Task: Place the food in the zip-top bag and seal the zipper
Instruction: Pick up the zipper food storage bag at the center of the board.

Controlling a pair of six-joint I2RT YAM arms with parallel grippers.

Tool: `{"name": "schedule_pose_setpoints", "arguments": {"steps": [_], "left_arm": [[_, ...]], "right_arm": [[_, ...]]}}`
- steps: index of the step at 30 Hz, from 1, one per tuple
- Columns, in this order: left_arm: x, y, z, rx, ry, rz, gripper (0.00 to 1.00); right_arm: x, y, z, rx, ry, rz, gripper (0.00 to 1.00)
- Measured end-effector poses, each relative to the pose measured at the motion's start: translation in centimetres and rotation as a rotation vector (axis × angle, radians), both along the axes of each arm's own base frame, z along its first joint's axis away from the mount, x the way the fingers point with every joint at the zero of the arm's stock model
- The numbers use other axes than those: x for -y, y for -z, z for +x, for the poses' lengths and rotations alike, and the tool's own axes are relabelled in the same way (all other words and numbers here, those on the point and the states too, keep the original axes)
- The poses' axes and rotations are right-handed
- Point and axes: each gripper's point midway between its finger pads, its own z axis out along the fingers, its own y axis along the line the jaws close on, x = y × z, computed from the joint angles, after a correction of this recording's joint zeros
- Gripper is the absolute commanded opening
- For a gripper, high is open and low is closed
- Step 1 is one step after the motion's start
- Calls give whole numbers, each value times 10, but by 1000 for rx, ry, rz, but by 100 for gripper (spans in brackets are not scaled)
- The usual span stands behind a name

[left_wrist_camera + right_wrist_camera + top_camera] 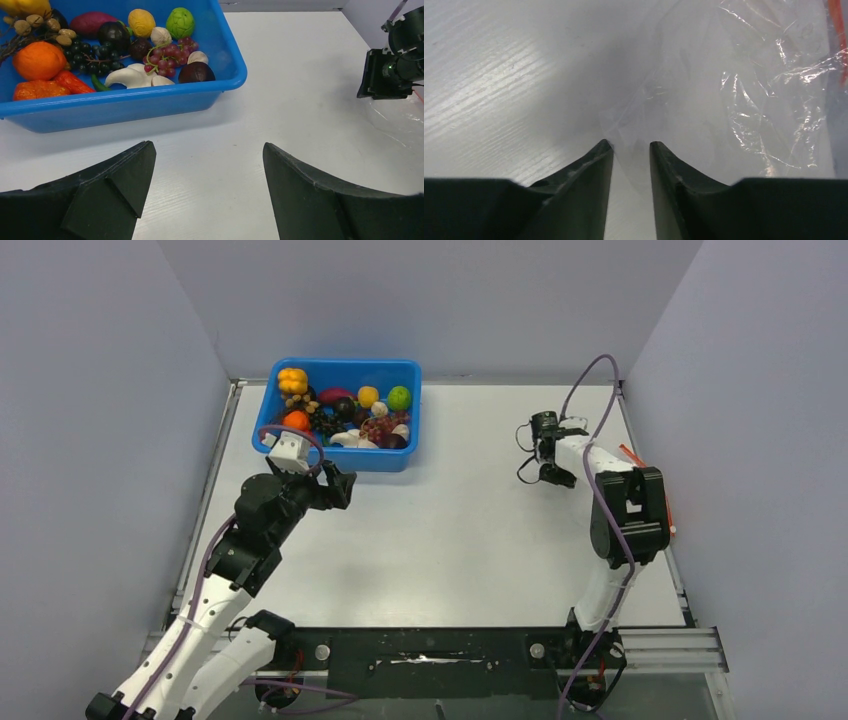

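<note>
The food [345, 410] lies in a blue bin [345, 458] at the back left: an orange [37, 60], a yellow ball [141, 22], a green one [180, 22], grapes and dark pieces. My left gripper [207, 145] hovers open over bare table just in front of the bin, holding nothing. The clear zip-top bag [734, 90] lies flat at the right, its red-orange zipper [835, 15] along the right edge. My right gripper [630, 144] is low over the bag's near corner, jaws a little apart, with the thin film between its fingertips.
Grey walls close in the table on the left, back and right. The right arm's body [628, 510] stands over part of the bag in the top view. A black rail [430, 650] runs along the near edge.
</note>
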Motion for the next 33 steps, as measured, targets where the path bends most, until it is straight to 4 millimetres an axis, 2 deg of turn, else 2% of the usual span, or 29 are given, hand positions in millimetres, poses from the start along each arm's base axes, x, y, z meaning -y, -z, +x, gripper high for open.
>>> {"name": "schedule_pose_setpoints", "arguments": {"steps": [3, 6, 13, 20, 28, 33], "left_arm": [[0, 0, 0, 0, -1, 0, 79], [0, 0, 0, 0, -1, 1, 78], [0, 1, 1, -2, -1, 4, 76], [0, 5, 2, -7, -2, 9, 70], [15, 19, -14, 62, 126, 2, 67], [26, 11, -27, 190, 233, 4, 67]], "right_arm": [[-2, 3, -3, -32, -18, -41, 11], [-6, -2, -2, -36, -43, -83, 0], [-33, -17, 4, -18, -163, -130, 0], [-69, -52, 3, 66, -306, -120, 0], [-117, -109, -20, 185, -524, 24, 0], [-147, -144, -46, 246, -699, 144, 0]]}}
